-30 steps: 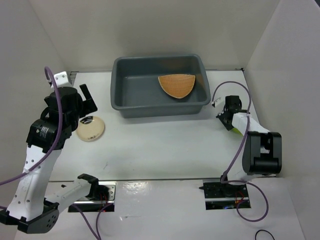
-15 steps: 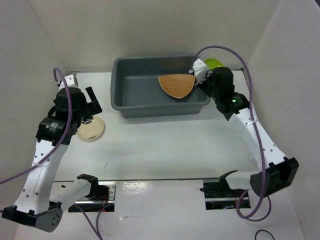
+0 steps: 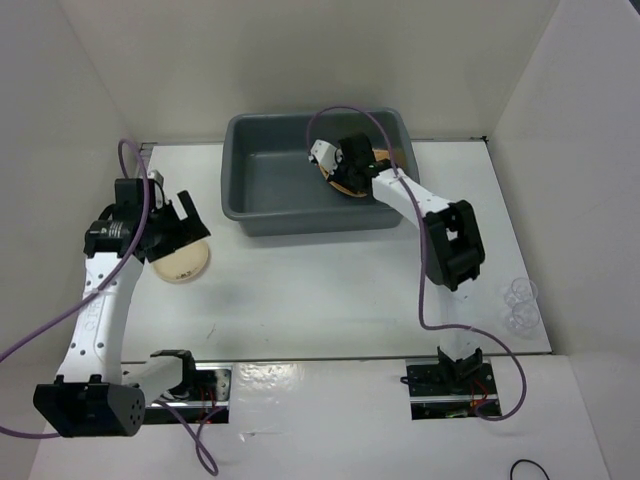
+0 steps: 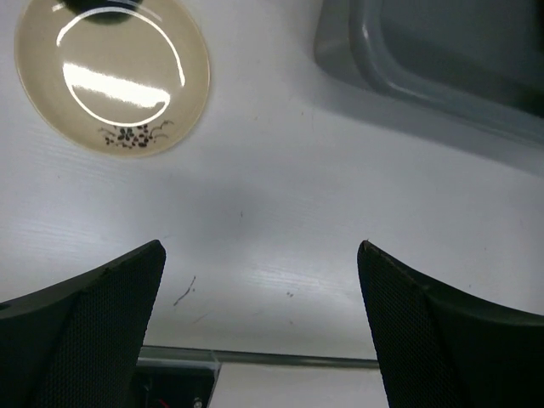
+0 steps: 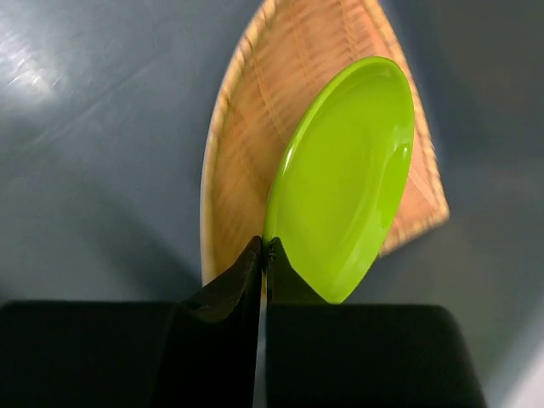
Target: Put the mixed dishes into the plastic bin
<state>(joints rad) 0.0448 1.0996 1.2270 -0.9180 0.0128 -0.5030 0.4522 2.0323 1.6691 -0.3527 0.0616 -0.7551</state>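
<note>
The dark grey plastic bin (image 3: 260, 190) stands at the back of the table. The tan wood-grain plate (image 5: 242, 161) lies on its floor at the right. My right gripper (image 3: 350, 162) is inside the bin, shut on the rim of a lime green plate (image 5: 348, 178), which it holds on edge above the wood-grain plate. The cream saucer (image 3: 182, 262) with dark marks lies on the table left of the bin; it also shows in the left wrist view (image 4: 110, 76). My left gripper (image 3: 172, 230) hangs open and empty above it. Tiny clear glasses (image 3: 520, 303) stand at the right.
The bin's near left corner (image 4: 442, 59) shows in the left wrist view. White walls close in the table on the left, back and right. A metal strip (image 3: 330, 358) runs along the table's front edge by the arm bases.
My right arm has swung from the right side of the table into the bin, carrying the green plate. My left gripper has come down over the saucer.
</note>
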